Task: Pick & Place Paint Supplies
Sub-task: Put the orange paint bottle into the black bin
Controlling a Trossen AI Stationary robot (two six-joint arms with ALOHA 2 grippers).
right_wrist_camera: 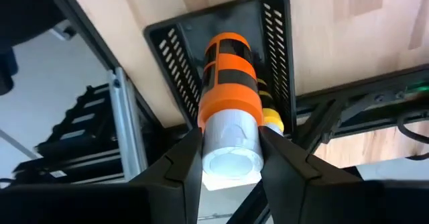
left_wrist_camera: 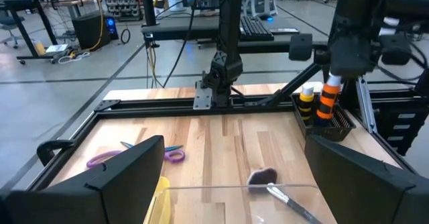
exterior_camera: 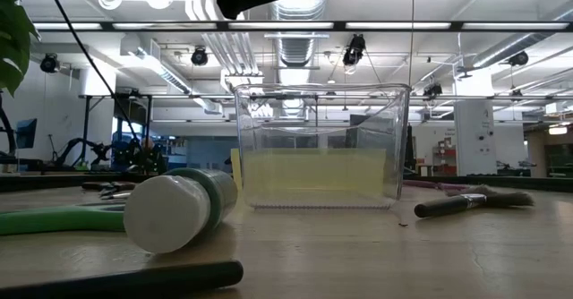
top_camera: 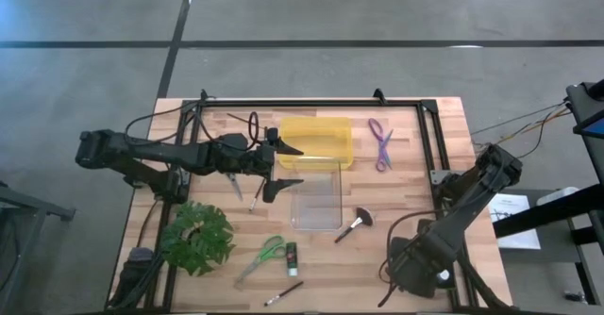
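The left hand is positioned over the worktop, at the back-left corner of the clear container and just beside the yellow container; its two fingers are spread wide apart and hold nothing, with the clear container's rim visible between them in the left wrist view. The right hand is moving low at the right front corner of the worktop, above a black perforated tray; its fingers are partly closed against the sides of an upright roll stack banded orange and black with a silver end, which stands in that tray. The paint supplies lie scattered on the worktop. The purple scissors lie to the right of the yellow container, well apart from both hands. The broad-headed brush lies just to the right of the clear container, with its handle toward the container's lower right corner. The green scissors lie in front of the clear container, next to the green bottle with a white cap, which lies on its side. A thin dark-handled brush lies near the front edge of the worktop. Further thin tools lie beneath the left arm; their type cannot be told. The green leafy plant sits at the left front of the worktop.
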